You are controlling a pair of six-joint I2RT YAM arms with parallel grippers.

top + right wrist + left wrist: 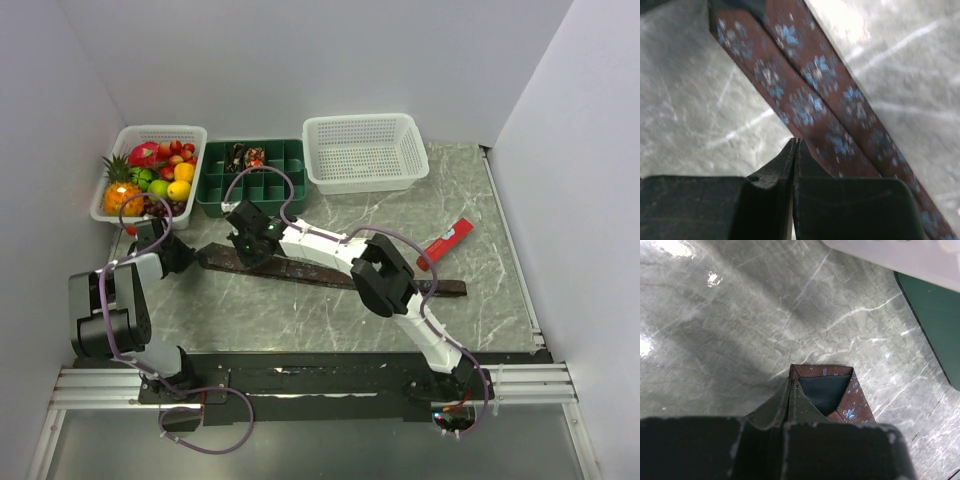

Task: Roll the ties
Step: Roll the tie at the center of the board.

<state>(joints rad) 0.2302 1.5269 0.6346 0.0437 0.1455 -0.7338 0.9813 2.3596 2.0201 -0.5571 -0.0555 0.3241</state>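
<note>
The brown tie (pixel 805 95) bears pale blue flowers; the table (pixel 300 310) is grey-veined marble.

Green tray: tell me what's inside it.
Two back-row compartments of the green tray hold small dark bundles, one showing red. The other visible compartments look empty. A cable arcs over the front rows, hiding slivers of them.

- Left arm (pixel 112 300): folded up close over its base, with the wrist bent forward and down.
- Left gripper (pixel 178 252): fingers (pixel 772 412) pressed together, pinching the corner edge of the tie (pixel 855 396).
- Right arm (pixel 395 285): stretched low from its base, reaching far across to the left.
- Right gripper (pixel 250 243): pointed downward, fingers (pixel 772 170) closed tight against each other.
</note>
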